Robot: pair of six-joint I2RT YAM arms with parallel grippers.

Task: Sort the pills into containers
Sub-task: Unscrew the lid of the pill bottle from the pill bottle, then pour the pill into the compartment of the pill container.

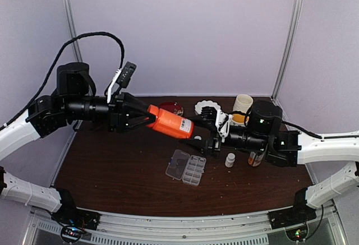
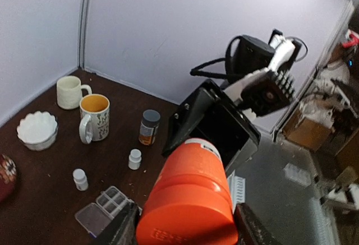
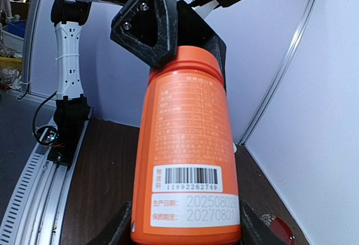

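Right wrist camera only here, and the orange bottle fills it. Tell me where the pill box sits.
Observer: The pill box lies on the table, nearer the arm bases than the raised orange bottle.
Operator: Report its lid.
Observer: The lid lies open, swung out flat on the box's left.
Operator: Name whatever stands nearest on its right.
Observer: A small white bottle, upright, apart from the box.

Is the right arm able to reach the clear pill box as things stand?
Probably not: the right end effector grips the orange bottle, which the left end effector also holds. Nothing covers the pill box.
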